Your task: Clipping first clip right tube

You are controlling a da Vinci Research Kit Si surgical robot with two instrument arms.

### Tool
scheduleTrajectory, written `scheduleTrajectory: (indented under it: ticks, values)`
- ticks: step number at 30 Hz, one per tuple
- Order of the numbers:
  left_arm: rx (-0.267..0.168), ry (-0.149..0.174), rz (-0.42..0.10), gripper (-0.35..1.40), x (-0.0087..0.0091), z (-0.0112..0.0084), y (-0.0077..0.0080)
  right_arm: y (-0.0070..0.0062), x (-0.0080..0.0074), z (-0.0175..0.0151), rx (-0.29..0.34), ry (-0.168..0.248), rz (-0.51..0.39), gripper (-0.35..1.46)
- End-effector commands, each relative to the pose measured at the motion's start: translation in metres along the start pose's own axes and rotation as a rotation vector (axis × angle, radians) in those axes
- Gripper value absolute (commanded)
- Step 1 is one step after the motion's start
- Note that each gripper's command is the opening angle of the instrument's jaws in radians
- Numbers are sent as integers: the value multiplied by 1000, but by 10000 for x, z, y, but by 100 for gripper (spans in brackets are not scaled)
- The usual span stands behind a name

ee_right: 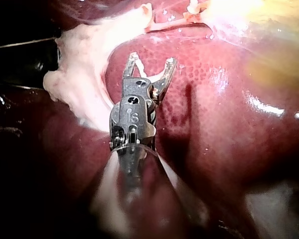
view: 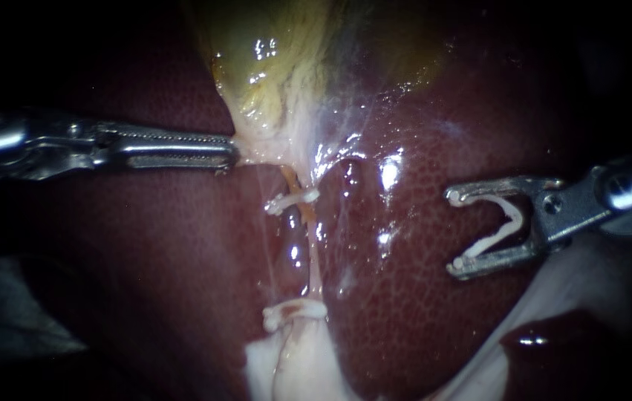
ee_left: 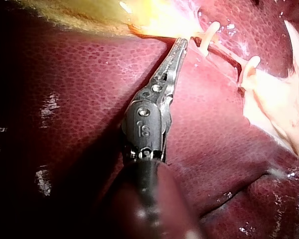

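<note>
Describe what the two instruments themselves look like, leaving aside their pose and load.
Left instrument: grey metal, with long slim jaws, fine serrated teeth, a slot along one jaw and a pinned hinge block behind. Right instrument: grey metal, with shorter forked jaws, hooked tips, a round pivot screw and a stubby body. Both have a small stamped mark on the wrist housing and a smooth round shaft.

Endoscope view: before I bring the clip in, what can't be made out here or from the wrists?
- Which tube to clip: unclear; glare and filmy tissue beside the clipped tube, endoscope view.
- Left instrument: how much gallbladder its jaws hold; tips buried in tissue, endoscope and left wrist views.
- Loaded clip: partly hidden by the right instrument, right wrist view.
- Tube below the lower clip: under white tissue, endoscope view.
</note>
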Motion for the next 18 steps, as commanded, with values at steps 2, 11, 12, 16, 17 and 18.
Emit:
scheduleTrajectory:
  ticks: [2, 11, 12, 16, 17, 18]
  values:
    - [-3, 0, -2, -35, 4, -6, 1, 0, 0, 1, 0, 0, 1, 50]
    - [-3, 20, -26, -35, 43, -62, 9, 0, 0, 2, 5, 1, 1, 50]
    - [-1, 26, -23, -35, 48, -68, 9, 0, 0, 2, 5, 1, 0, 50]
    - [8, 41, -20, -35, 59, -84, 9, 0, 2, 5, 13, 1, 1, 50]
    - [8, 41, -14, -35, 60, -86, 9, 0, 2, 7, 17, 5, 1, 50]
    - [8, 41, -14, -35, 60, -86, 9, 0, 3, 9, 21, 10, 1, 50]
